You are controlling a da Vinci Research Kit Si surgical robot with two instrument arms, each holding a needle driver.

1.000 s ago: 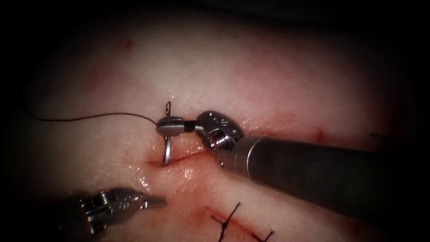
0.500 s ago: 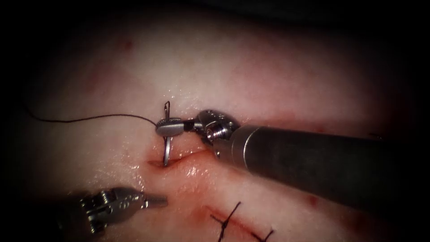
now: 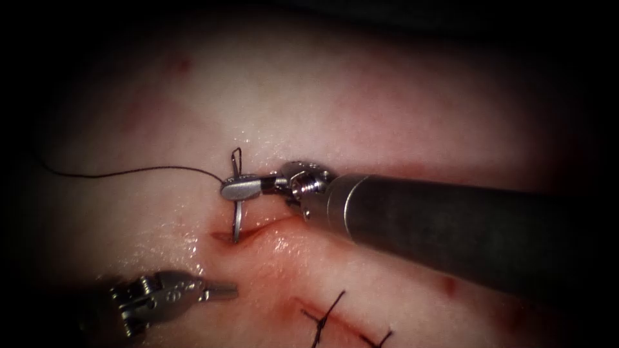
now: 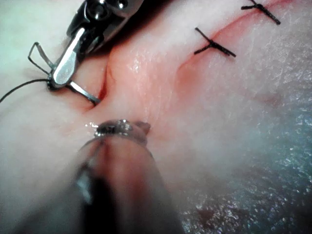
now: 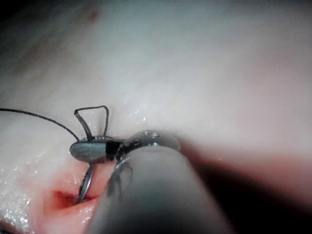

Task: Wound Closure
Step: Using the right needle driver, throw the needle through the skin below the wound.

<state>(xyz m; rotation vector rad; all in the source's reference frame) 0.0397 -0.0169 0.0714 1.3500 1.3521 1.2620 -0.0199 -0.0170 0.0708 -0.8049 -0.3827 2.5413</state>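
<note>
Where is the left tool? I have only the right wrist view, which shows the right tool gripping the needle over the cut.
Observer: In the endoscope view the left tool lies below the cut, jaws shut and holding nothing. The right tool holds the needle partway along its curve, and the needle's lower end reaches into the cut.
Operator: Any stitches in place?
Observer: Yes, dark stitches sit below and to the right of the needle.
Operator: Where does the thread go?
Observer: The thread trails from the needle across the tissue, far to the left of the cut.
</note>
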